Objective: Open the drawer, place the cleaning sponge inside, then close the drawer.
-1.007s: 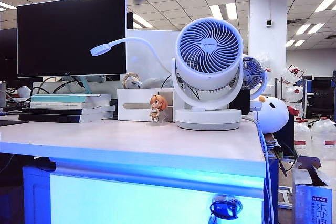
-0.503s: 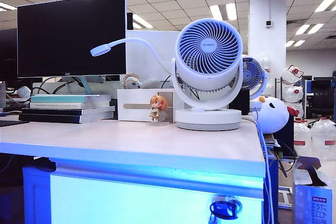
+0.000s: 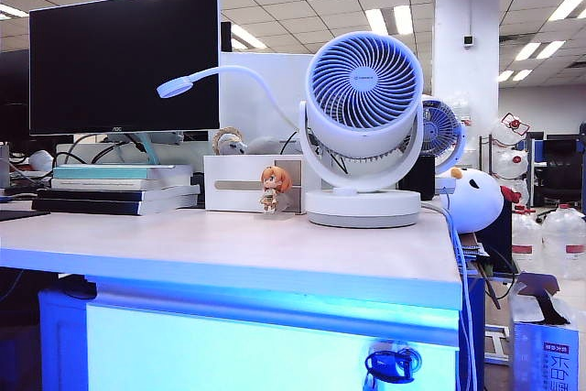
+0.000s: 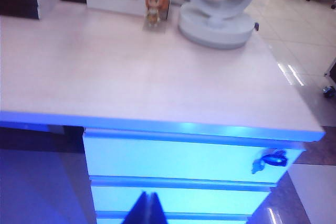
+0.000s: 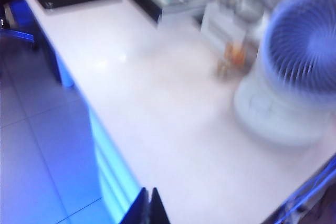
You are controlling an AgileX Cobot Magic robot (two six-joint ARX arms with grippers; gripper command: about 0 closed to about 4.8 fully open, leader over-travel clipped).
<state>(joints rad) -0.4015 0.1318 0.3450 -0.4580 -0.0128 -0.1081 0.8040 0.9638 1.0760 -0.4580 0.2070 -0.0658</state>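
Note:
The drawer [image 3: 256, 354] glows blue-white under the desk top and sits shut, flush with the fronts below it [image 4: 178, 158]. The cleaning sponge is out of view in every frame. My left gripper [image 4: 149, 194] hangs in front of the drawer fronts, off the desk, its fingers pressed together with nothing between them. My right gripper [image 5: 148, 190] is over the desk's front edge in a blurred view, also shut and empty. Neither gripper shows in the exterior view.
On the desk top [image 3: 229, 244] stand a white fan [image 3: 364, 125], a small figurine [image 3: 273, 190], a white box with a slot [image 3: 240, 185], stacked books [image 3: 119, 188] and a monitor [image 3: 124, 61]. A key hangs in the drawer lock [image 4: 270, 160].
A dark blurred shape at the top of the exterior view a second ago has left the picture. The desk and drawer look the same.

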